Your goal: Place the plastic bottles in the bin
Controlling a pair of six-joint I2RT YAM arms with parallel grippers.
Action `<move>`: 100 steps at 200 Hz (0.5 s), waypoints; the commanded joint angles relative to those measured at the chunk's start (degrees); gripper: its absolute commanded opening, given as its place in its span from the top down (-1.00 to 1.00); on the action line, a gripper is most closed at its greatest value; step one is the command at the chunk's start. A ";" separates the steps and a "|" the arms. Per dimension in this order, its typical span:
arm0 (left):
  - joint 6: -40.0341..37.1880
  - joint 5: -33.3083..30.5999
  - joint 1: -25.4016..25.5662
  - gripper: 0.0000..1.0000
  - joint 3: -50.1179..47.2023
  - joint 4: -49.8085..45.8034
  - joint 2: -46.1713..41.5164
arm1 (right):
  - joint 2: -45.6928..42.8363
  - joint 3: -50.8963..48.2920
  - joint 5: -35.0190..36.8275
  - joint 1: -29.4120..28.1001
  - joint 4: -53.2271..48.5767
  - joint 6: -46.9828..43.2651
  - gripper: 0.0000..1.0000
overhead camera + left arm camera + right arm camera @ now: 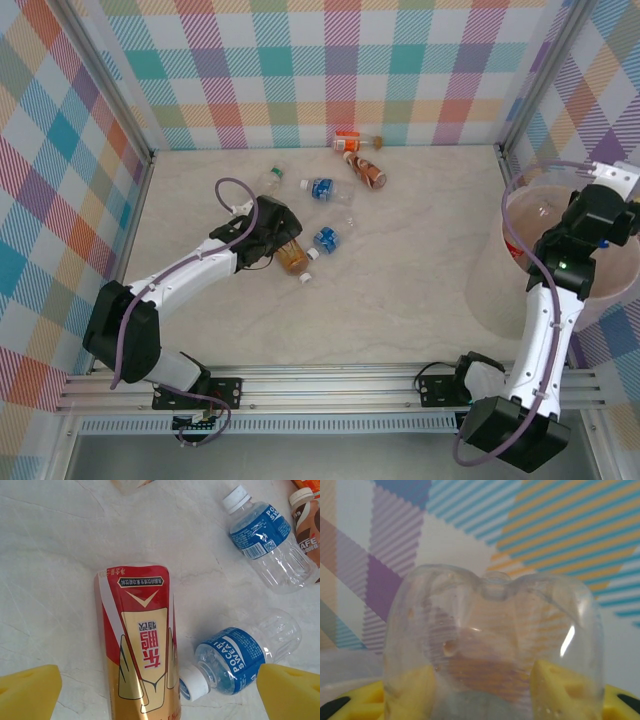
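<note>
A red-and-gold plastic bottle (142, 650) lies on the table between the yellow fingers (30, 692) of my left gripper (160, 692), which is open and hangs just above it (293, 258). A blue-labelled bottle (240, 652) lies right beside it, cap towards it. Over the pinkish bin (507, 215) at the right, my right gripper (485, 695) is opening around a clear plastic bottle (495, 630), whose base faces the camera. From above, the right gripper (590, 215) sits over the bin's opening.
More bottles lie at the back of the table: a blue-labelled one (322, 187), a clear one (268, 180), two orange-brown ones (357, 141) (367, 171). Chequered walls close in the table. The bin stands against the right wall.
</note>
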State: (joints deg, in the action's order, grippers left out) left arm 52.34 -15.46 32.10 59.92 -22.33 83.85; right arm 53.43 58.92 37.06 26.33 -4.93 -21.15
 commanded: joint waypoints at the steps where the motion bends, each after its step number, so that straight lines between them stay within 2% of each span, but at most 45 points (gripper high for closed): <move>1: 2.01 0.94 -0.54 -0.99 0.03 0.24 -0.12 | -0.87 -2.67 -0.72 0.83 7.24 -2.24 -0.09; 19: 2.32 0.63 -0.48 -1.00 -0.33 0.17 -0.69 | -0.32 -3.16 -0.85 0.83 5.41 -1.20 -0.42; 31: 2.33 0.07 -0.51 -0.99 -0.33 -0.23 -1.17 | -0.33 -2.77 -1.51 0.87 3.32 0.40 -0.54; 55: 2.15 -0.98 -0.46 -0.99 -0.40 -0.81 -1.85 | -2.22 -2.27 -3.08 0.83 1.61 2.85 -0.64; 100: 2.16 -1.15 -0.46 -1.00 -0.76 -0.72 -1.69 | -5.26 -0.34 -8.65 0.87 -2.58 8.07 -0.68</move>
State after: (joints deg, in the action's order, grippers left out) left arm 53.82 -15.59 32.10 59.79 -22.37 83.81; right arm 50.00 55.70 32.53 26.83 -5.80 -17.63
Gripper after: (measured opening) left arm 0.998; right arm 0.835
